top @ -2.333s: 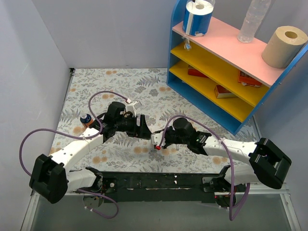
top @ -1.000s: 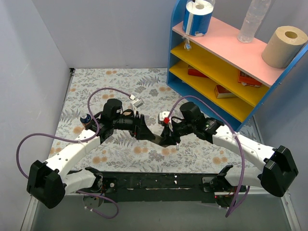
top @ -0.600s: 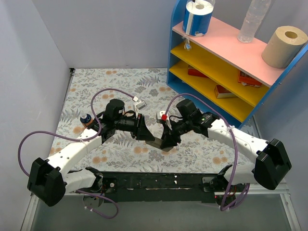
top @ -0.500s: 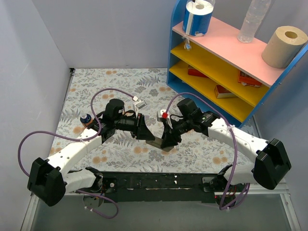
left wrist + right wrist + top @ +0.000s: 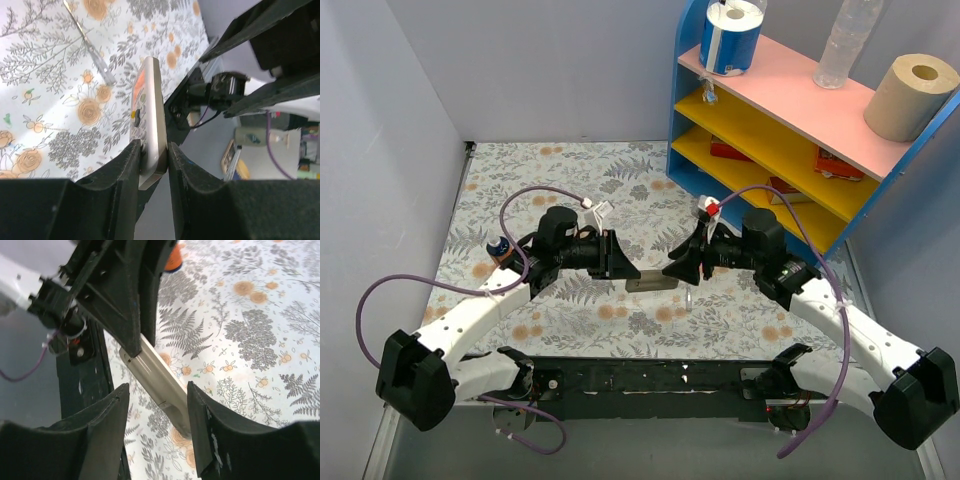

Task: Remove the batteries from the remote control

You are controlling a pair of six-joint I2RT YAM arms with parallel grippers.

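Observation:
The remote control [image 5: 650, 284] is a slim grey bar held above the flowered cloth. My left gripper [image 5: 623, 270] is shut on its left end. In the left wrist view the remote [image 5: 151, 115] stands edge-on between the fingers [image 5: 125, 170], its white face with buttons turned left. My right gripper [image 5: 672, 272] is open, pointing left at the remote's right end. In the right wrist view the grey back [image 5: 160, 377] runs into the gap between the open right fingers [image 5: 107, 430] without touching them. The batteries are hidden.
A long thin silvery stick [image 5: 687, 298] lies on the cloth under the remote's right end and shows in the left wrist view [image 5: 90, 45]. A small orange and blue object [image 5: 498, 250] sits at the left. A blue shelf unit [image 5: 770, 150] stands at the back right.
My right arm has swung out to the right and come off the remote's top; its gripper now faces the remote's end. The left gripper has lifted the remote slightly.

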